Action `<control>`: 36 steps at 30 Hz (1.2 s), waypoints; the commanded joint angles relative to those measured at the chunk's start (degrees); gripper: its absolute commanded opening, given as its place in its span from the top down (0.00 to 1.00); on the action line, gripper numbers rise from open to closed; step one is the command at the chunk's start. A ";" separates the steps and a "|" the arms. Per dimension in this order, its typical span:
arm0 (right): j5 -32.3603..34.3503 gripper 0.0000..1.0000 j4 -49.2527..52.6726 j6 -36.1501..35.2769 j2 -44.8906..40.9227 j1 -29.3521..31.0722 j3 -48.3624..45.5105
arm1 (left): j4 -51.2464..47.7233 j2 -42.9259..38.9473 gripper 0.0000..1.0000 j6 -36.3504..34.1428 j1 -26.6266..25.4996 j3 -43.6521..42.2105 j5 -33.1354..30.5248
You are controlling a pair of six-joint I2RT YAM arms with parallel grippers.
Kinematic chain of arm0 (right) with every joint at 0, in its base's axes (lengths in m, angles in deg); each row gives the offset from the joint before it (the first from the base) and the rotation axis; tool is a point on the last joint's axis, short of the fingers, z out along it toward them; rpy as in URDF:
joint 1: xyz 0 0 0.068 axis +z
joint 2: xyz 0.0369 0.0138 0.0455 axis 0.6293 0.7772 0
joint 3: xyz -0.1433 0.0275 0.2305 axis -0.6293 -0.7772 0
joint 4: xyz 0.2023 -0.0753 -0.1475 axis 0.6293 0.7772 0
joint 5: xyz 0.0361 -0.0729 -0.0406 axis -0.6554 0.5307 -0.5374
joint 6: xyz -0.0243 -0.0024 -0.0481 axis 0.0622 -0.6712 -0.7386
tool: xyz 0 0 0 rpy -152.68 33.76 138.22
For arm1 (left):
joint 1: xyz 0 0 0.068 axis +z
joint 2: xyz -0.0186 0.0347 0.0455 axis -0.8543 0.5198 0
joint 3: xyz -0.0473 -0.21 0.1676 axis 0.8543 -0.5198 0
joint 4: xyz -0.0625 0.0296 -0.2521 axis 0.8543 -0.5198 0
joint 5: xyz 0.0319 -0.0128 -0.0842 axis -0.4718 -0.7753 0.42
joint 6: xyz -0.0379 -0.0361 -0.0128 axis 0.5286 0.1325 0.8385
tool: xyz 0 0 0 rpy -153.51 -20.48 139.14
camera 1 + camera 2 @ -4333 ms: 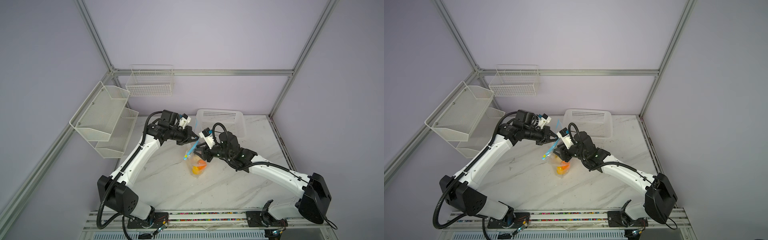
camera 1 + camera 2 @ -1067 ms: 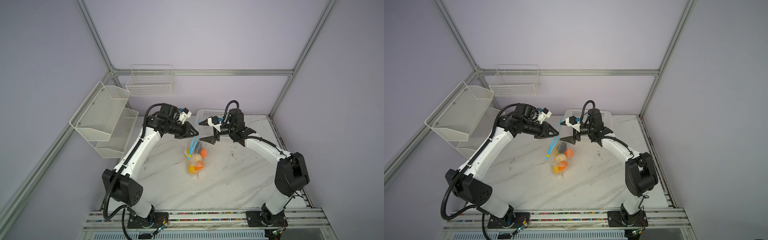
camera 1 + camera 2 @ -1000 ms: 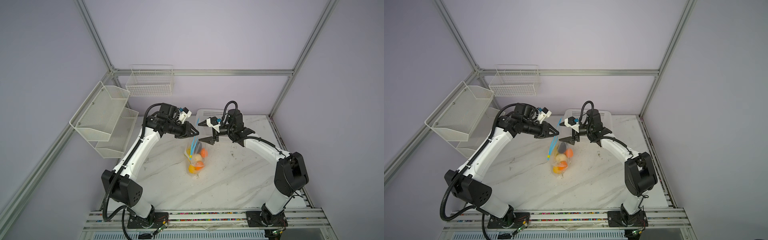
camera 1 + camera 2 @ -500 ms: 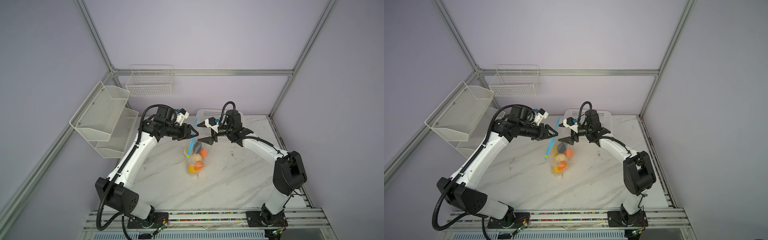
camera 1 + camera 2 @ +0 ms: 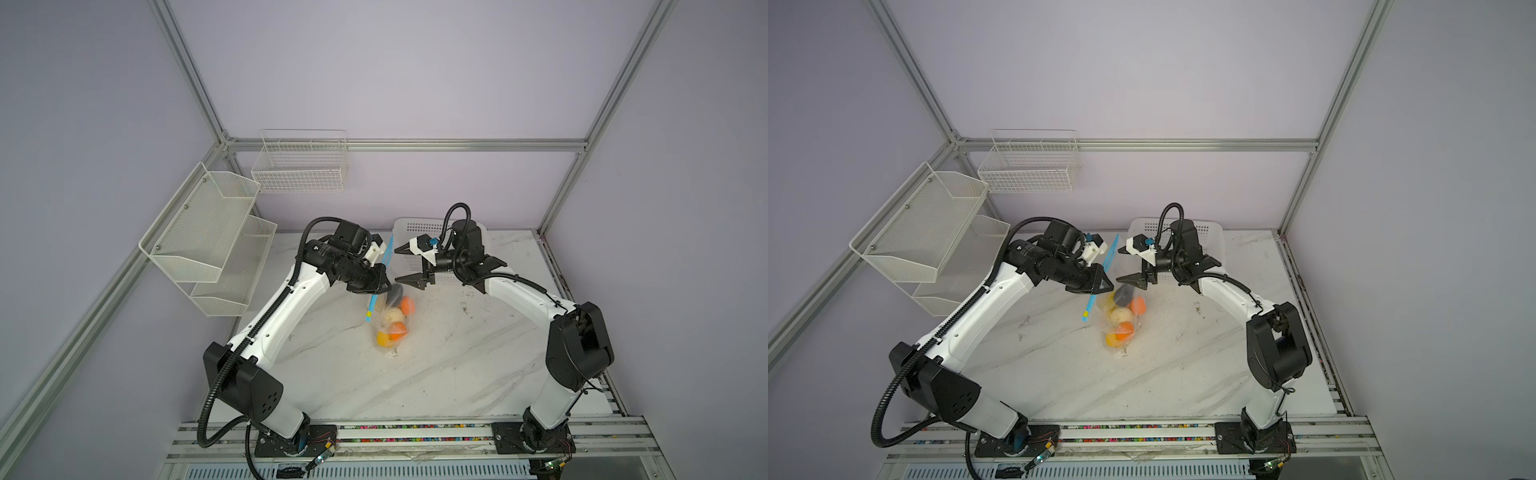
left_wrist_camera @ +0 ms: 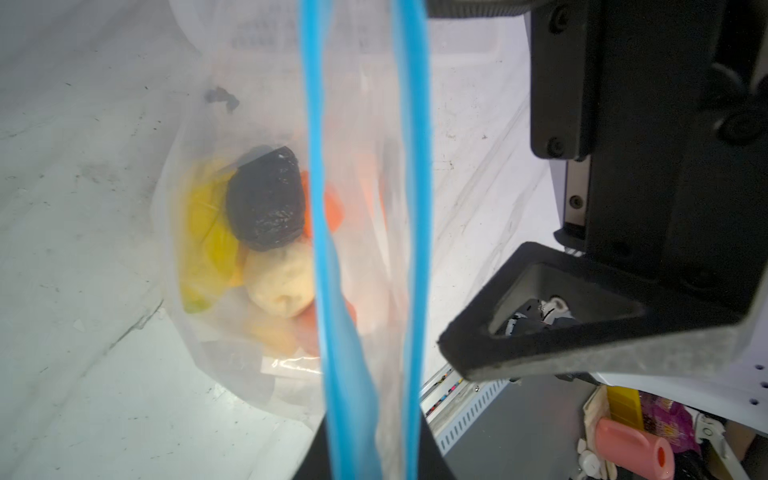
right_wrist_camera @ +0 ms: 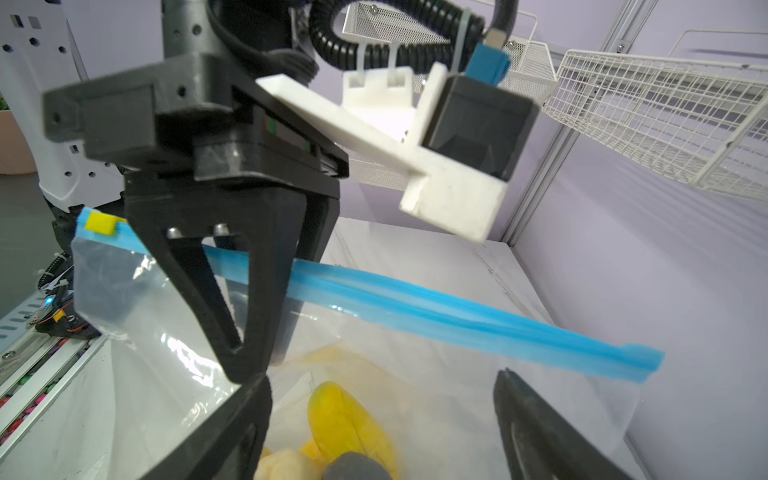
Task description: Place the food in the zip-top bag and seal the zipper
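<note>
The food [image 5: 394,322] is bagged, so sealing is next. The left end effector [image 5: 383,286] pinches the zipper [image 7: 415,303]. The right end effector [image 5: 401,264], wide open beside it, probably needs the slider [image 7: 99,224].

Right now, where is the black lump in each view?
In a top view: black lump in the zip-top bag, at its far end, beside an orange ball.
In a top view: lump likewise.
Left wrist: lump next to the cream ball.
Right wrist: lump cut off at the frame edge, by the yellow piece.
Shared landmark: the blue zipper.
</note>
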 commanded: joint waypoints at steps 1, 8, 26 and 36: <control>-0.99 0.14 0.55 -1.18 -0.35 0.08 0.75 | -1.40 -0.79 0.87 -1.13 -0.13 6.68 -2.14; -1.43 0.16 1.27 -0.76 -1.85 -1.06 0.83 | -4.72 -0.53 0.98 -2.22 -0.67 11.59 -4.17; -5.70 0.19 1.70 0.66 -9.45 -6.44 -2.09 | -8.09 0.43 1.00 -15.24 -6.34 19.79 -15.58; -6.25 0.23 1.34 0.38 -12.38 -10.31 -3.54 | 8.50 -10.78 1.00 -29.07 -8.95 4.91 -19.71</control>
